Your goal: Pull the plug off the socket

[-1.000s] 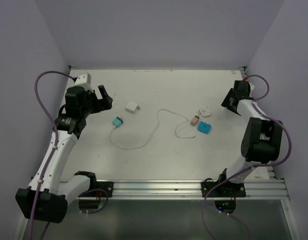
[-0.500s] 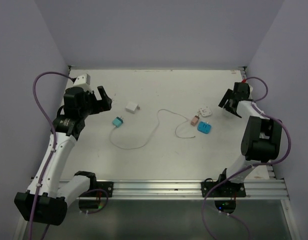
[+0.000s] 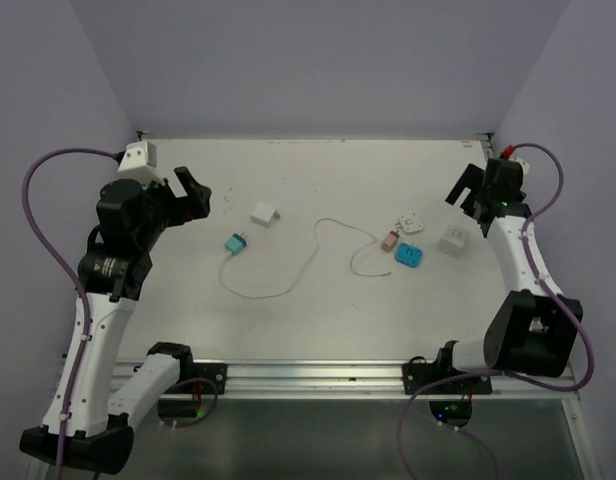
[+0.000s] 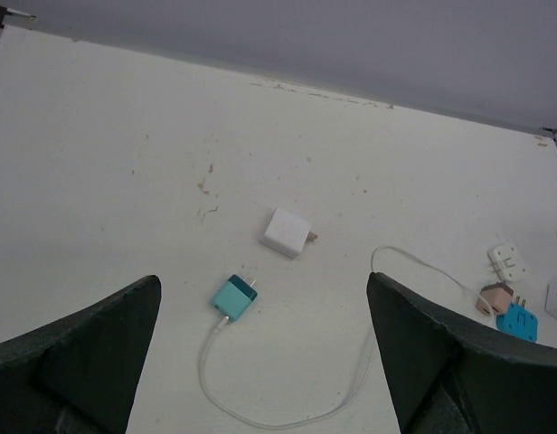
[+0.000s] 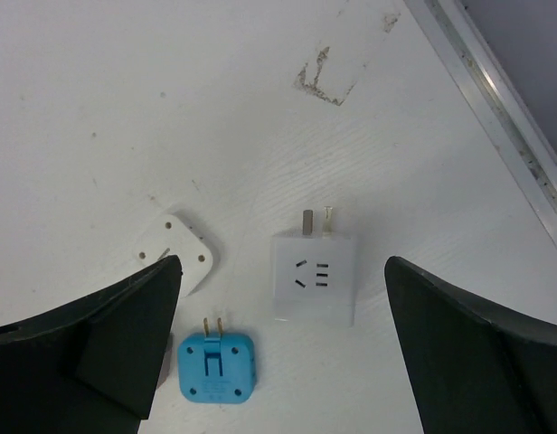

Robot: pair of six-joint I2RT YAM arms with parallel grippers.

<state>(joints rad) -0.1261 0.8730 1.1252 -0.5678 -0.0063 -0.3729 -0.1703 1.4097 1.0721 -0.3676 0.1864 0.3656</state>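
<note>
**Blue plug (image 5: 215, 366) lies loose beside white socket block (image 5: 313, 280); both end effectors open, holding nothing**

Right wrist view: you see the white socket block at centre frame, flat on the bench (image 5: 98, 108), slotted face up. Its two prongs point toward the top of the frame. The blue plug is at lower centre-left, prongs also pointing up-frame, just beside the block's lower left corner and not touching it. A small white adapter (image 5: 174, 258) lies left of the block, partly behind the left finger.

Top view: this cluster is right of centre. A pink plug (image 3: 388, 239) lies close against the small white adapter's lower left. A thin white cable (image 3: 310, 250) loops left from it across the bench to a teal plug (image 3: 234, 242), left of centre. A white charger cube (image 3: 263, 213) sits just up-frame and right of the teal plug.

Right end effector (image 3: 466, 200): fingers spread wide, raised off the bench at the right edge, just up-frame of the socket block, touching nothing.

Left end effector (image 3: 195, 190): fingers spread wide, raised at upper left, well apart from the cluster. Your left wrist view frames the teal plug and charger cube between its fingers.
</note>
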